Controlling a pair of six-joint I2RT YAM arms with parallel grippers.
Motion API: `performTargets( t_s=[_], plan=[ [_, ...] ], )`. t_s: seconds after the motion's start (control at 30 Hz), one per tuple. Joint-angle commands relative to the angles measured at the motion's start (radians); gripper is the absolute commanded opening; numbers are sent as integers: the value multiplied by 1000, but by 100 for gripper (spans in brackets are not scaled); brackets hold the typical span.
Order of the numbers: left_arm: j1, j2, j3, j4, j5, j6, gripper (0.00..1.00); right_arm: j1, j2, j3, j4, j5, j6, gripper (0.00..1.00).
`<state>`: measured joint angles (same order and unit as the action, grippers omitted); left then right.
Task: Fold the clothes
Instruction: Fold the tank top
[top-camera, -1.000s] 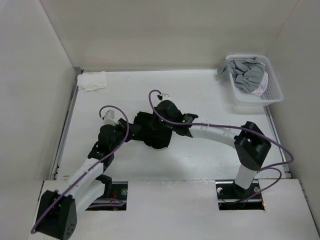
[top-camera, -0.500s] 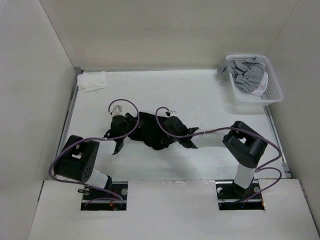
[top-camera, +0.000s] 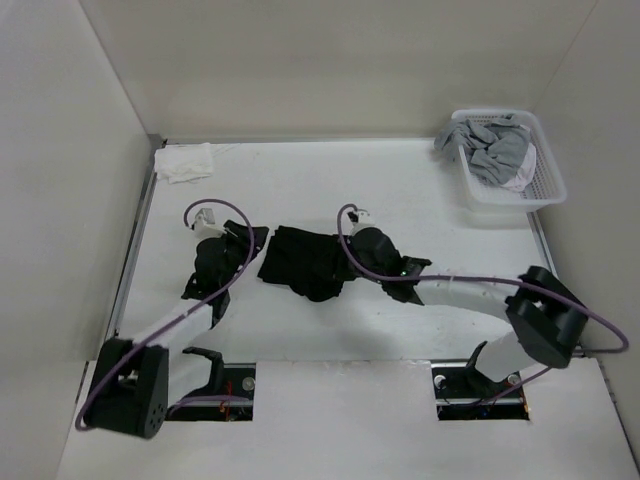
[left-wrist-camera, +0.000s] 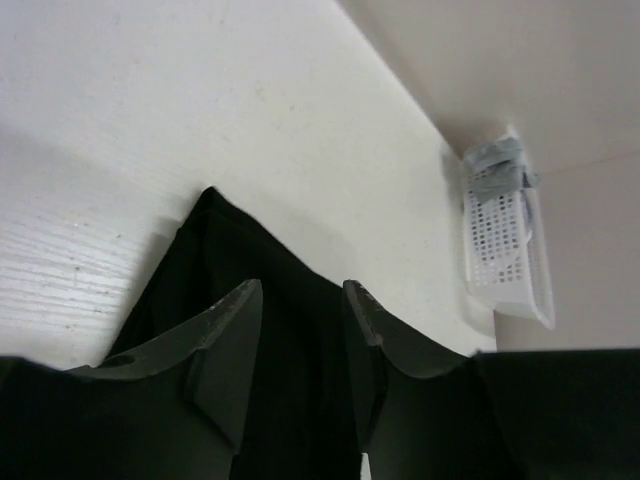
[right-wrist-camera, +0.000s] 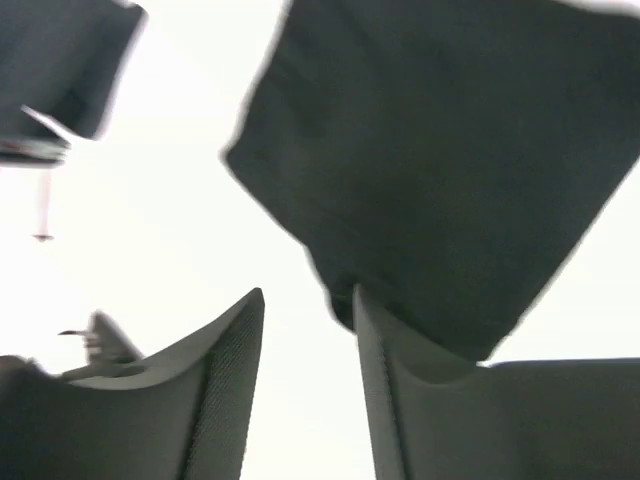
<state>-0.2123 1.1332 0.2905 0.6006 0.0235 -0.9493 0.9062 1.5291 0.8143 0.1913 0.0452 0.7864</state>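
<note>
The black garment (top-camera: 305, 262) lies on the white table (top-camera: 420, 190) as a compact, folded bundle, between the two claws. It is just to the right of the left claw (left-wrist-camera: 302, 288) and just to the left of the right claw (right-wrist-camera: 308, 295).

In the left wrist view, the two fingers of the left claw stand moderately apart, with a clear gap between them. The dark fabric is seen in this gap and continues ahead of the fingertips, where one corner of it points away from the claw. The fabric seems to lie flat on the table and not pinched, so this claw is parted and holds nothing, as far as the view shows.

In the right wrist view, the fingers of the right claw are also apart, with only bare table between them. The garment is directly ahead of this claw, a little blurred, and its near edge comes close to the tip of one finger. I cannot tell if it touches that finger. This claw holds nothing.

Far ahead of the left claw and to its right, a white plastic basket (top-camera: 548, 195) with grey garments (top-camera: 495, 150) stands at the back corner. At the other back corner lies a small white cloth (top-camera: 185, 162).
</note>
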Motion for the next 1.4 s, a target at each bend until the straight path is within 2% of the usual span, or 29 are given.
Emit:
performTargets(
  t_s=[0.0, 0.13, 0.3, 0.43, 0.63, 0.93, 1.37],
  plan=[
    [-15, -151, -21, -132, -48, 44, 37, -17, -136, 2, 33, 18, -65, 49],
    [-22, -282, -5, -362, -73, 131, 44, -103, -234, -27, 40, 80, -122, 52],
    [-6, -432, 38, -640, -89, 216, 53, -220, -355, -145, 144, 237, -179, 62],
    [7, -487, 42, -737, -112, 202, 56, -318, -385, -268, 261, 289, -188, 71],
    [52, -432, 52, -728, -117, 184, 57, -401, -379, -346, 316, 289, -136, 73],
    [113, -334, 55, -645, -122, 175, 57, -448, -350, -366, 341, 255, -107, 73],
    [110, -182, 53, -506, -117, 170, 57, -476, -317, -362, 341, 213, -95, 71]
  ],
)
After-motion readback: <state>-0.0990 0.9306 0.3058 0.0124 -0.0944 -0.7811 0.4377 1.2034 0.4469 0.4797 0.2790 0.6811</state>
